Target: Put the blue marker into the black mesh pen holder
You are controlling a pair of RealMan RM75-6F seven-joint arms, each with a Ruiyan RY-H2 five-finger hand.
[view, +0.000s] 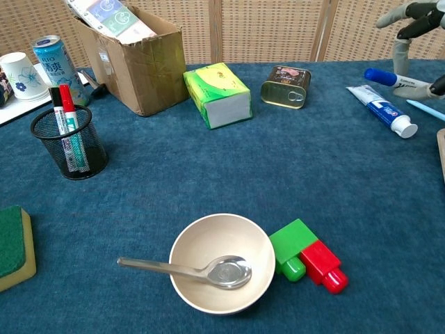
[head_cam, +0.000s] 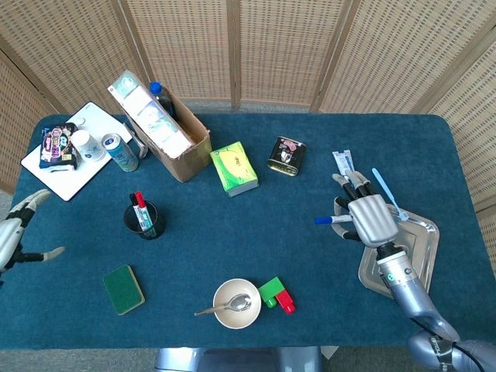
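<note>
Your right robot hand (head_cam: 366, 221) is raised above the table (head_cam: 232, 256), pinching the blue marker (head_cam: 332, 220) between thumb and fingers. The marker lies roughly level, its blue cap end pointing away from the palm toward the table's middle. In the chest view the same robot hand sits at the top right corner, only partly in frame, with the marker's cap (view: 377, 74) sticking out to the left of it.

Just behind the right robot hand lies the toothpaste tube (view: 383, 110), and to its outer side the metal tray (head_cam: 407, 252) with a light blue toothbrush (head_cam: 387, 193) resting across the tray's far edge.

The black mesh pen holder (head_cam: 143, 221) stands upright well apart from that hand, far across the table on its inner side, already carrying a red marker (view: 67, 104) and a black one. It is nearer your left robot hand (head_cam: 22, 231), which hovers at the table's left edge with its fingers spread and nothing in them.

Between the two robot hands, near the front edge, sit a bowl (view: 221, 263) with a spoon (view: 201, 270) in it and green and red blocks (view: 307, 259) just beside it. A green tissue pack (view: 217, 94) and a tin can (view: 285, 86) lie farther back.
</note>
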